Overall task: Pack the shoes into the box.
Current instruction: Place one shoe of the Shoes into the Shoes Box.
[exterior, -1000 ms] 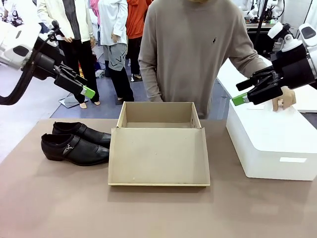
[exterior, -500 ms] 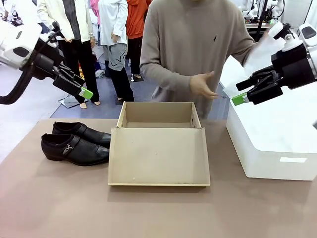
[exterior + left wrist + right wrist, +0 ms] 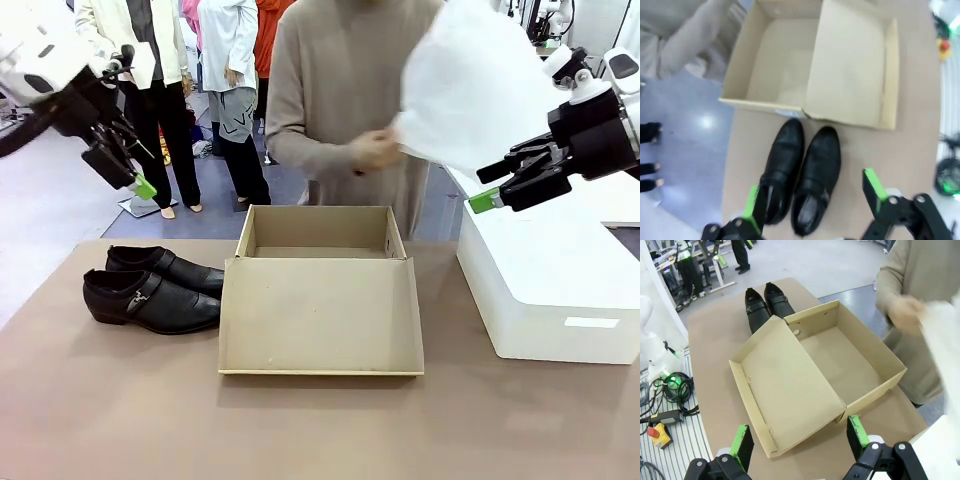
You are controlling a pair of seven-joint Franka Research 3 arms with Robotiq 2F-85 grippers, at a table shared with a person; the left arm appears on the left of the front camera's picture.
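Brown tabletop point(image 3: 100, 420), glossy blue-grey floor point(image 3: 50, 220), white block point(image 3: 560, 300) at right

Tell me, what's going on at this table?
A person across the table is holding up a large white sheet in one hand, to the right of the open cardboard box, which is empty. The black shoes sit side by side on the table, beside the box. The left gripper hangs open above the shoes, and the right gripper hovers open on the other side, holding nothing.
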